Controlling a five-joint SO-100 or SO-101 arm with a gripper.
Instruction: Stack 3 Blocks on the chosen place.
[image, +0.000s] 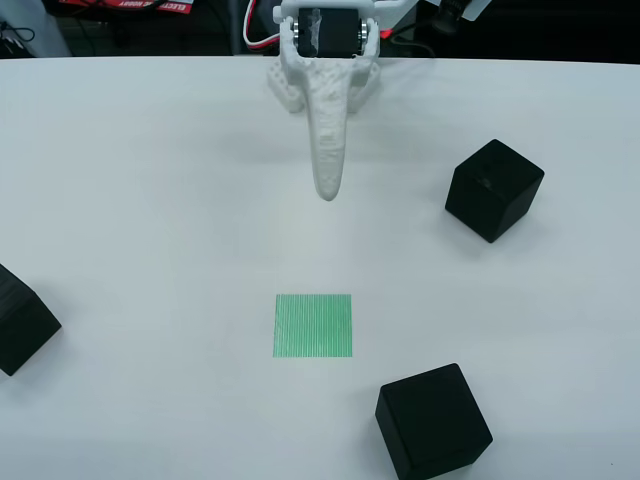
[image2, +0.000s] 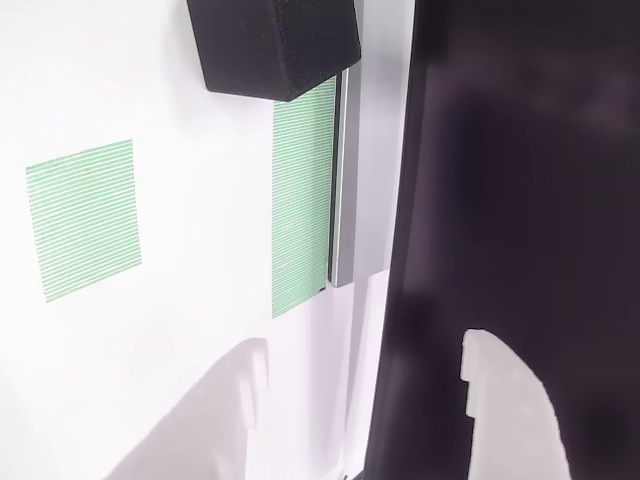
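Seen from above, my white gripper (image: 327, 188) hangs at the back middle of the white table, pointing down. Its fingers stand wide apart with nothing held. The green striped square (image: 313, 325) lies in front of it, bare. Three black cubes sit apart on the table: one at the right (image: 494, 189), one at the front right (image: 433, 421), and one cut off by the left edge (image: 20, 322). The close view has the green square (image2: 86, 218) at left, a black cube (image2: 275, 45) at the top and a white finger (image2: 512, 425) at the bottom.
Red and black clutter and cables (image: 120, 8) lie beyond the table's far edge. In the close view a second green striped strip (image2: 304, 200) runs beside a grey metal bar (image2: 345, 180), with a dark blurred mass (image2: 520, 180) to the right.
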